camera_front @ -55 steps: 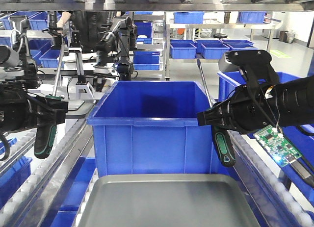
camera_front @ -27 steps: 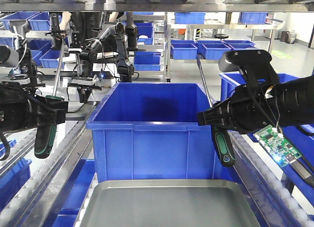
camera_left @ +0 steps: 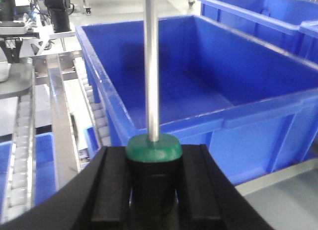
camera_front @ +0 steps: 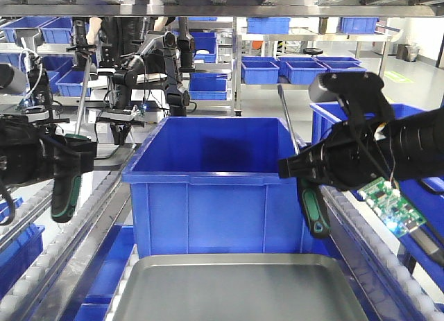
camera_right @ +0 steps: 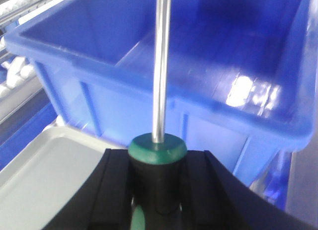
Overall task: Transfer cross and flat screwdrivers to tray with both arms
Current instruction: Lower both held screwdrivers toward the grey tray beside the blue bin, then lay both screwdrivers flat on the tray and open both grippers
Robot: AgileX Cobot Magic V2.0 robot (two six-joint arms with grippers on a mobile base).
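My left gripper [camera_front: 69,160] is shut on a screwdriver [camera_front: 66,193] with a black-and-green handle hanging down and its steel shaft pointing up, left of the blue bin. My right gripper [camera_front: 305,170], on the arm with the green circuit board [camera_front: 388,203], is shut on a like screwdriver [camera_front: 313,211] at the bin's right front corner. The grey metal tray [camera_front: 239,293] lies below and between them, with nothing on it. In the left wrist view the pads [camera_left: 112,185] clamp the handle [camera_left: 153,149]. In the right wrist view the handle [camera_right: 158,150] is clamped likewise and the tray [camera_right: 44,163] shows at lower left. The tips are too small to tell cross from flat.
A deep blue bin [camera_front: 208,189] stands just behind the tray, between roller conveyor rails [camera_front: 76,245]. More blue bins [camera_front: 298,68] fill shelves behind. Other black arms on stands [camera_front: 166,71] are at the back left. A steel shelf edge [camera_front: 222,9] runs overhead.
Both grippers keep their screwdrivers. The right one has barely moved towards the tray. The left one has barely moved. The arms in the background have shifted.
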